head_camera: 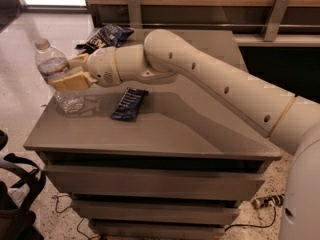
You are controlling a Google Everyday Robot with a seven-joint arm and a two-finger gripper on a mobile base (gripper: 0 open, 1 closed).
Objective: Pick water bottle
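The water bottle (50, 62) leans near the left edge of the counter (165, 134), its cap tipped outward to the left. Whether its base touches the surface or hangs just above it I cannot tell. It looks nearly empty, so probably light. The thin ribbed plastic would give under a hard squeeze and is smooth enough to slip. The band just below the label, where the ribs offer some bite, seems the best place to hold it.

That is where the gripper (62, 73) sits, its tan fingers (70, 82) closed on the bottle's middle, one in front and one behind. With the bottle tilted, the hold may be off-centre, so a slow, straight lift seems wise.

A dark snack packet (129, 104) lies flat just to the right, apart from the bottle and under the wrist. A chip bag (107, 35) sits further back, near the rear finger. Neither blocks an upward path. The floor drops away beside the bottle, so a slip would send it off the counter.
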